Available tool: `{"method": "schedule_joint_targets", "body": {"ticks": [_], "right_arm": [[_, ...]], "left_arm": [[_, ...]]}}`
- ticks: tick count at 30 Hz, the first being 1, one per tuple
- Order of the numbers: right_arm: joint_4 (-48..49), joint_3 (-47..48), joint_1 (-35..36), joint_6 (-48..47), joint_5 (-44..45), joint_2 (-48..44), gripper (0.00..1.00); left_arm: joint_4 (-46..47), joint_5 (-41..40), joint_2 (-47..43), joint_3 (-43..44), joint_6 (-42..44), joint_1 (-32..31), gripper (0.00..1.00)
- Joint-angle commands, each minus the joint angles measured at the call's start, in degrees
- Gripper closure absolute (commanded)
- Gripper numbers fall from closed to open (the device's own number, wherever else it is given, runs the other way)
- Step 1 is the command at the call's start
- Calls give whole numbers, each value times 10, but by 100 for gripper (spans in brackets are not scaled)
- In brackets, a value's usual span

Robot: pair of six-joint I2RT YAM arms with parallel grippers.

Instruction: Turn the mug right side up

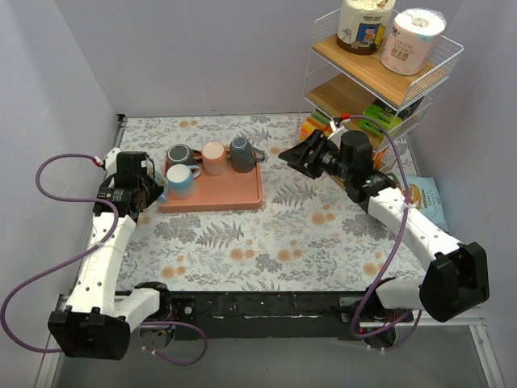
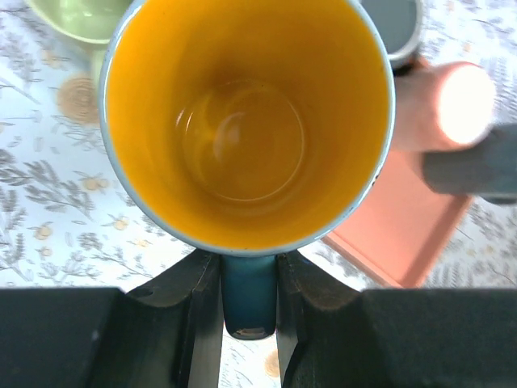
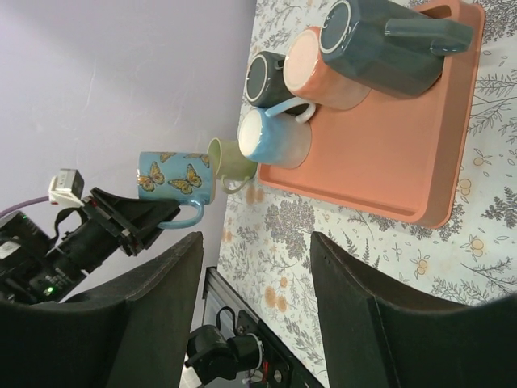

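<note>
Left gripper point(image 2: 249, 283) grips the handle of the butterfly mug point(image 3: 176, 187), held mouth-up off the table just left of the tray point(image 1: 218, 198), so the turn looks done and only setting down remains.

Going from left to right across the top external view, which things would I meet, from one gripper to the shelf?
left gripper holding the butterfly mug → peach mug → dark grey mug → right gripper → wire shelf
</note>
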Motion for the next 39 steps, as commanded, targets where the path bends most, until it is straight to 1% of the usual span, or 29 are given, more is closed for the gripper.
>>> {"method": "schedule_joint_targets", "body": {"ticks": [1,4,7,10,12,14,17,23,26,30,31,34,37,39], "right_arm": [[29,-13,-15,4,-18,-32,37],[27,-19,-26,6,-20,-39,37],[25,-16,-29,5,-24,-38,37],[16,3,-30,-19,-38,-23,37],[-18,25,-30,-53,-57,1,37],[-40,32,-28,-71,-71,16,38],[-43,22,-21,-87,-72,30,38],[-39,22,2,-97,-67,53,39],[-39,27,10,-98,-63,63,40],[-39,27,13,-97,-62,69,40],[-41,26,13,-97,-60,68,40],[-40,21,13,-97,-55,66,40],[-41,17,13,-93,-55,66,40],[-40,13,13,-90,-54,64,40]], "left_arm": [[77,-4,-9,-29,47,57,100],[112,7,1,-49,55,57,100],[131,35,6,-67,46,57,100],[111,47,-10,-93,32,57,100],[108,58,-28,-128,30,57,100],[98,69,-42,-143,18,57,100],[73,87,-46,-156,2,57,100],[76,79,-45,-174,-10,57,100],[86,59,-42,-185,-17,57,100],[91,2,-32,-205,-37,47,100],[92,-32,-33,-208,-41,40,100],[112,-90,-33,-224,-48,12,100],[137,-117,-26,-236,-47,-11,100],[155,-110,-16,-240,-39,-17,100]]}}
